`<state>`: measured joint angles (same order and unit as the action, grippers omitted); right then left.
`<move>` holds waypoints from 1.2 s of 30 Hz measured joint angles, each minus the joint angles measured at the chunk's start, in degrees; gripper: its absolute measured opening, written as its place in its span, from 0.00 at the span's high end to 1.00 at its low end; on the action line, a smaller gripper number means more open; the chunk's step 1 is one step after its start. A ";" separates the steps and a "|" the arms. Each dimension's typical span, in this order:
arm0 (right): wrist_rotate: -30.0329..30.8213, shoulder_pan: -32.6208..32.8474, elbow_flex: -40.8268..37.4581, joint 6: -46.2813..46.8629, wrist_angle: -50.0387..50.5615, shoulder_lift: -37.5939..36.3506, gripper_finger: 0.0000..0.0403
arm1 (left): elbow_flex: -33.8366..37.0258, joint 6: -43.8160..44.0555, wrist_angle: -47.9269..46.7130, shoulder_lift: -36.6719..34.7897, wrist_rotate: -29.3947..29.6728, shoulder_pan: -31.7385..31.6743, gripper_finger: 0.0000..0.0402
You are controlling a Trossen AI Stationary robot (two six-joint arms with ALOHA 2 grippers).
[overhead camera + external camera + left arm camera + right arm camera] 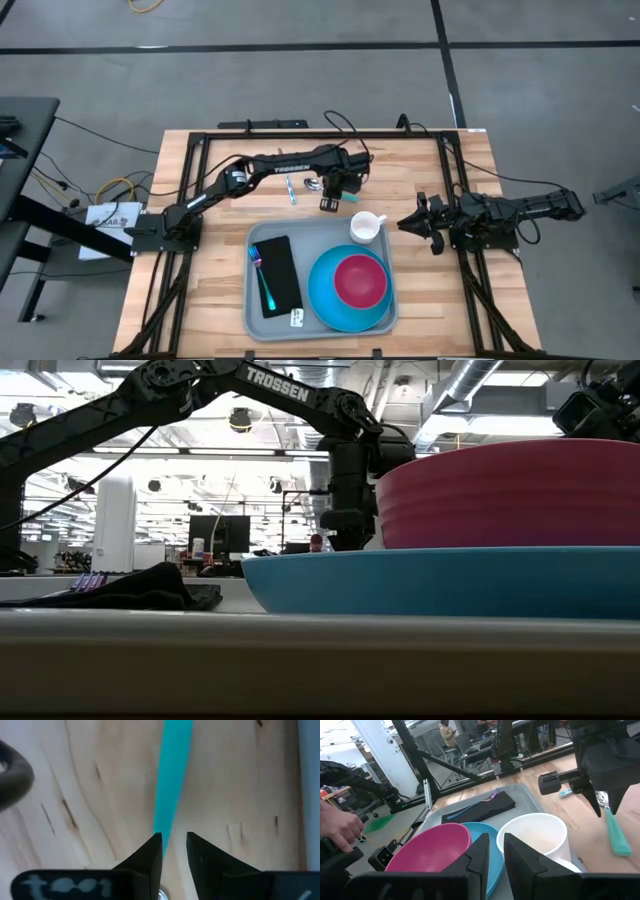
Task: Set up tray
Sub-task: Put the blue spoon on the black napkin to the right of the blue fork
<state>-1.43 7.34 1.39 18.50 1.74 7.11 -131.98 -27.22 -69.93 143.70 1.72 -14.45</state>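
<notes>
The left arm reaches across the surface (200, 300) beyond the tray (256, 310), its tool (173, 840) pointing down, slightly open and empty above a teal-handled utensil (172, 775). The right tool (412, 224) waits beside the tray's white cup (366, 227), fingers narrowly apart, empty.

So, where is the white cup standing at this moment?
In the high view, the white cup stands in the far right corner of the tray, just beyond the blue plate that carries the pink bowl.
</notes>
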 joint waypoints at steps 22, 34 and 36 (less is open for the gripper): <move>0.00 0.01 0.00 0.00 0.02 0.00 0.87 | 0.02 0.41 1.97 0.00 3.38 0.21 0.58; 0.00 0.02 0.00 0.00 0.02 0.00 0.87 | 0.02 -1.80 1.95 0.41 -1.47 0.25 0.58; 0.00 0.02 0.00 0.00 0.02 0.00 0.87 | 0.07 -2.43 1.56 1.01 -1.48 0.25 0.58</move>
<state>-1.43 7.35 1.39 18.50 1.76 7.11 -131.91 -29.65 -68.37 144.71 0.23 -14.20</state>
